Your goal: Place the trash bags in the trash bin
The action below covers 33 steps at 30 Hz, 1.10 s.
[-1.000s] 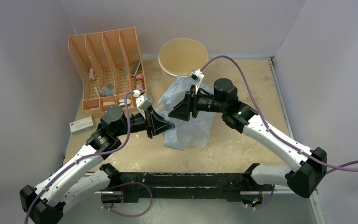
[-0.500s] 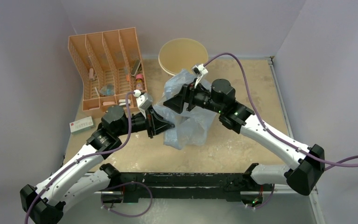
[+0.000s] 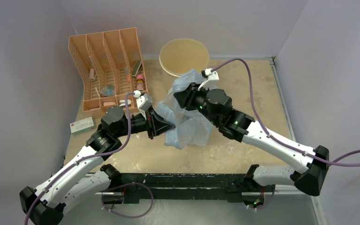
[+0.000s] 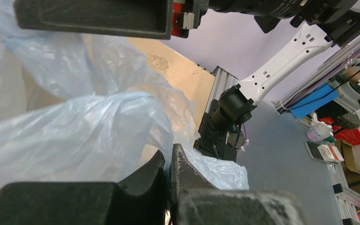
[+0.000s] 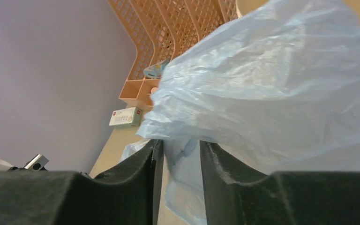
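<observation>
Trash bags (image 3: 187, 126): pinched in left gripper (image 4: 169, 157), jaws closed tight on a fold of film. Right gripper (image 5: 180, 149): jaws part-way apart, film bunched in the gap; cannot tell if clamped. Held up between both arms above the table (image 3: 262, 93), top edge just beside the trash bin (image 3: 184, 56), not inside. Step in hand, probably: regrip the film with the right gripper. Advisable: confirm right-hand grip first, lift clear of the rim, gather loose film so nothing drapes outside or tips the bin.
</observation>
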Available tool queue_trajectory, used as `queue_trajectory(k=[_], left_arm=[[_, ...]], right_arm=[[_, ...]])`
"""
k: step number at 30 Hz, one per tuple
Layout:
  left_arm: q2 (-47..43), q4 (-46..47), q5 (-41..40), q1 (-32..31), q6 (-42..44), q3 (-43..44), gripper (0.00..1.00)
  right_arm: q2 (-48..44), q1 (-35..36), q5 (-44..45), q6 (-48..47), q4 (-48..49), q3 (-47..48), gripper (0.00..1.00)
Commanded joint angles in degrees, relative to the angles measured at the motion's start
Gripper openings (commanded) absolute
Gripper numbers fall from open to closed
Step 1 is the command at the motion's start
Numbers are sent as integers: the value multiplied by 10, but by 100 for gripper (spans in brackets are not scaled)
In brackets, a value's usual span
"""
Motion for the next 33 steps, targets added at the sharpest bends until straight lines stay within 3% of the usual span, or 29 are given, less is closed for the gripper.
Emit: queue_trajectory(k=[1,9,12,14,19,22,27,30,33], left_arm=[[-11,14,-5,3,1,9,0],[-2,32,0,3,-6,5,0],[10,43,14,3,-6,7,0],[20,46,23,3,-5,13,0],[34,74,39,3,-14,19,0],[40,86,48,3,-18,25,0],[36,80,46,3,-20,31,0],[27,74,31,3,-23,24,0],[27,76,29,3,-26,21,0]], right_arm=[[-39,-3,46,-3,-36,30,33],[-132,-41,79,33,-133,-12,25],[-174,-44,73,33,-142,-32,46],[-187,-45,29,21,-123,-43,54],[-146,-43,-41,6,-99,-30,61],[-119,-43,19,52,-121,-27,64],[-109,-42,81,82,-146,-24,49],[-123,-42,90,75,-143,-33,31],[-141,-42,36,60,-125,-44,23]])
